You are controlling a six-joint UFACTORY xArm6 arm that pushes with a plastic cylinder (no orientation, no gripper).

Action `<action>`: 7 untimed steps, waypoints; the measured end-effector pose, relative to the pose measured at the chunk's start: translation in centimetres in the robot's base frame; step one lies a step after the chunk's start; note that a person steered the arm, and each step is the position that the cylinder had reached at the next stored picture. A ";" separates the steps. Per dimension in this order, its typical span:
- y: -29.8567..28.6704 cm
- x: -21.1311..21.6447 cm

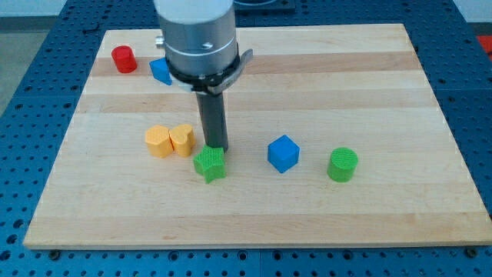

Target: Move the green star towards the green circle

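My tip [217, 147] (a plain rod, no jaws to spread or pinch) touches the star [209, 165] at its top edge, low on the worktop [369, 223]. The circle [342, 165] lies well to the view's right, the blue cube [283, 153] between them. I judge 1 reposition to the star's left, then a push passing below the cube.

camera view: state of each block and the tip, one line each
my tip: down at the green star's top edge, seemingly touching
green star: flat, left of the blue cube
green circle: upright, apart, rightmost
blue cube: between star and circle
yellow blocks: two, touching
red cylinder: upright, top left
blue block: partly hidden by the arm
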State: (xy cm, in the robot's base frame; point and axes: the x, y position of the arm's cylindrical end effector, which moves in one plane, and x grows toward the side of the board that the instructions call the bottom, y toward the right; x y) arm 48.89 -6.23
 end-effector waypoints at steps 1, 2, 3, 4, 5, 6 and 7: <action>-0.5 2.8; -0.3 2.9; -3.9 2.9; -7.7 3.4; -9.6 5.8; -6.9 6.2; -1.8 6.3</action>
State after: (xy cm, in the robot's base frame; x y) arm 55.21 -8.05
